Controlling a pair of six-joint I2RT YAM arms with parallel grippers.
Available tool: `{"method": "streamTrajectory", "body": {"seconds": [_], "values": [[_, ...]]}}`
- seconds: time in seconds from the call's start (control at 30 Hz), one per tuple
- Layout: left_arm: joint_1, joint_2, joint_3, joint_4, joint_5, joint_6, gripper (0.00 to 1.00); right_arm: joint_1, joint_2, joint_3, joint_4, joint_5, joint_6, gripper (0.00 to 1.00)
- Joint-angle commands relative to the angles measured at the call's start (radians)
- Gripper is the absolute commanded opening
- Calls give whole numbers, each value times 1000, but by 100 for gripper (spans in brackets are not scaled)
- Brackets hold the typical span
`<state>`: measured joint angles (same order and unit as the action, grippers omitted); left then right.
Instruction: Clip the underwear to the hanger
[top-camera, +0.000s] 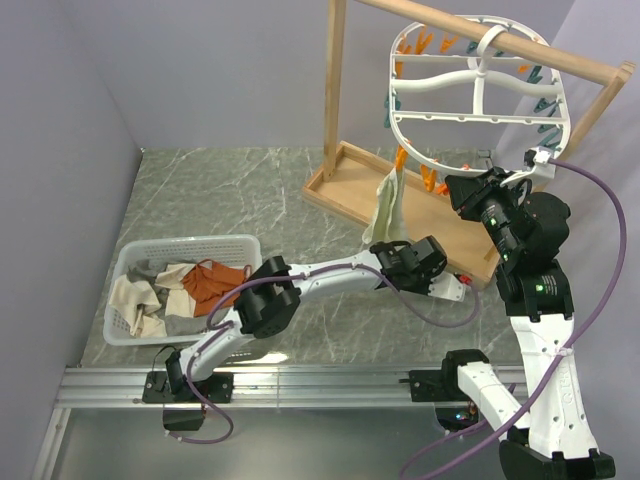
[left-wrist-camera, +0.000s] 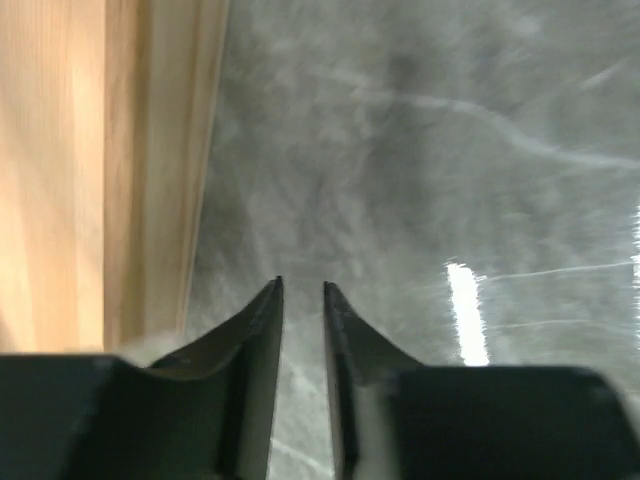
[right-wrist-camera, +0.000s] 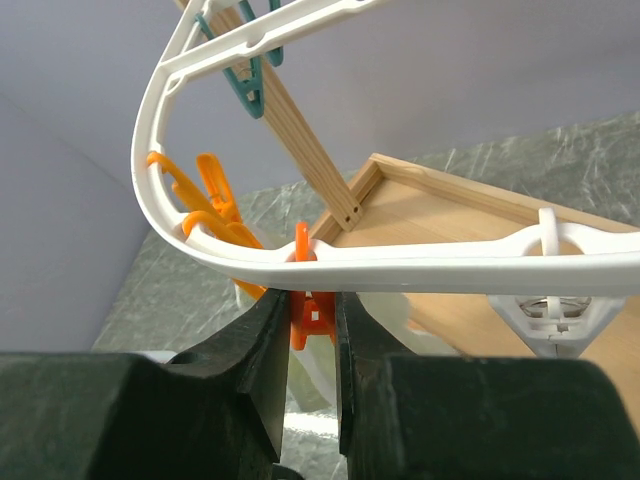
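Underwear (top-camera: 387, 210) of pale cream-yellow fabric hangs in a narrow, bunched fold just below the lower rim of the hanger (right-wrist-camera: 430, 268). Its top end is up among the orange clips there, and whether a clip grips it cannot be told. The hanger is a white plastic oval with cross bars, hooked over the top bar of the wooden stand (top-camera: 335, 90). In the top view its orange clothespins sit mostly on the left side and its teal ones mostly on the right.

There is one piece of underwear, one hanger and one white basket (top-camera: 190, 243). The basket lies well apart from the hanger, to its left, and holds one orange-rust cloth (top-camera: 215, 282) among pale and grey ones. The clothespins crowd too closely for a sure count.

The left arm reaches long and low across the table (top-camera: 240, 190) to a spot under the hanger, beside the underwear's lower end. The left gripper (left-wrist-camera: 302, 290) faces the marble, its fingers almost together with only a thin slit and nothing between them. The right arm stands raised and bent toward the hanger's lower rim. The right gripper (right-wrist-camera: 312, 298) pinches one orange clothespin (right-wrist-camera: 312, 320) hanging from that rim, a finger on each side.
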<state>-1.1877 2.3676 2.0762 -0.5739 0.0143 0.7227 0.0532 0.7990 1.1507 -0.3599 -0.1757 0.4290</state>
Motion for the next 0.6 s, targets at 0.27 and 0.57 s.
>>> {"method": "streamTrajectory", "body": {"seconds": [0.27, 0.57], "values": [[4, -139, -135, 85, -88, 69, 56, -3, 3, 9, 30, -8, -6, 0], [8, -627, -540, -202, 280, 389, 92, -4, 9, 9, 44, -18, -3, 0]]}}
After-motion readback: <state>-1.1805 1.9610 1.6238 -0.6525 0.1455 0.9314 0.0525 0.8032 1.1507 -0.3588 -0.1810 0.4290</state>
